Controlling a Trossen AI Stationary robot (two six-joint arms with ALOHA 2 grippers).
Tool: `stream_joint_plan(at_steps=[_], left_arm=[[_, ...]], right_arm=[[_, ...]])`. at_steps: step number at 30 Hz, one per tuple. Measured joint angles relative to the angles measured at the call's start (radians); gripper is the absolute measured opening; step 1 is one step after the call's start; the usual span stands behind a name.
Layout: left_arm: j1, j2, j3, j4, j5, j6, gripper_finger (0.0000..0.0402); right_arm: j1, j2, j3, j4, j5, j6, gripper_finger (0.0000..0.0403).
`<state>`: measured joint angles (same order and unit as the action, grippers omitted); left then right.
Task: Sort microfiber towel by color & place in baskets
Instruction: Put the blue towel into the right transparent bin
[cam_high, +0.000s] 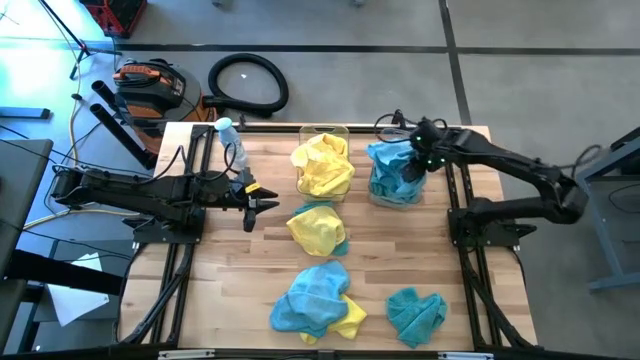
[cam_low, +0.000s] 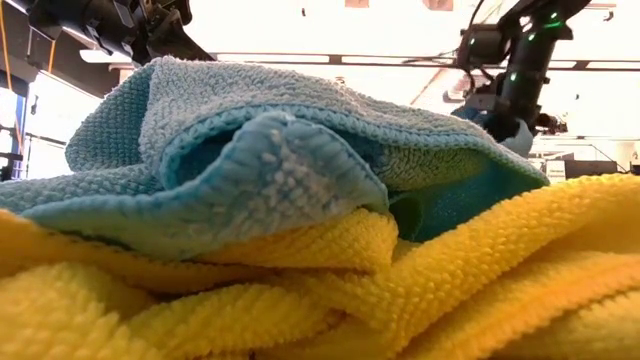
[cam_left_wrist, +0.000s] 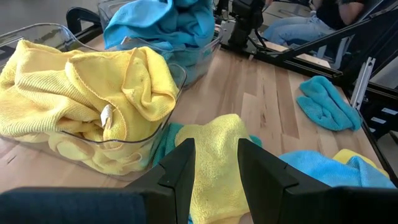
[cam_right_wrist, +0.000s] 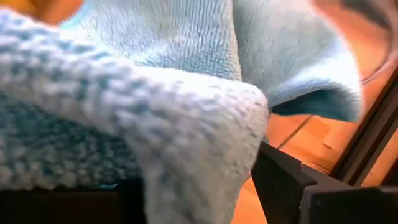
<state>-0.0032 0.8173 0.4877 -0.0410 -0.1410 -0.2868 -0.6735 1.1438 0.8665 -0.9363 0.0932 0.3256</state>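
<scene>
Both end effectors differ: left end effector (cam_high: 270, 207) open, right end effector (cam_high: 418, 168) buried in teal towels (cam_high: 392, 170), state unclear.

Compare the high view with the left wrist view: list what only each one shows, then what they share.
Only the high view shows the small bottle at the table's back left and the right gripper over the blue basket.
Only the left wrist view shows a person's legs beyond the table.
Both show the yellow basket, the blue basket, the loose yellow towel before the open left gripper, the blue-and-yellow towel heap, and the lone teal towel.
</scene>
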Motion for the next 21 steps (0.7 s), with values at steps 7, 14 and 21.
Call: stream_joint_plan(at_steps=[7, 14, 21], left_arm=[[0.000, 0.000, 0.000, 0.001, 0.000, 0.000, 0.0110], [0.000, 0.000, 0.000, 0.001, 0.000, 0.000, 0.0110], [0.000, 0.000, 0.000, 0.001, 0.000, 0.000, 0.0110]], right_arm=[[0.002, -0.055, 0.002, 0.089, -0.061, -0.009, 0.0161], [-0.005, -0.016, 0.002, 0.088, -0.291, -0.056, 0.0152], [-0.005, -0.009, 0.002, 0.082, -0.180, -0.042, 0.0138]])
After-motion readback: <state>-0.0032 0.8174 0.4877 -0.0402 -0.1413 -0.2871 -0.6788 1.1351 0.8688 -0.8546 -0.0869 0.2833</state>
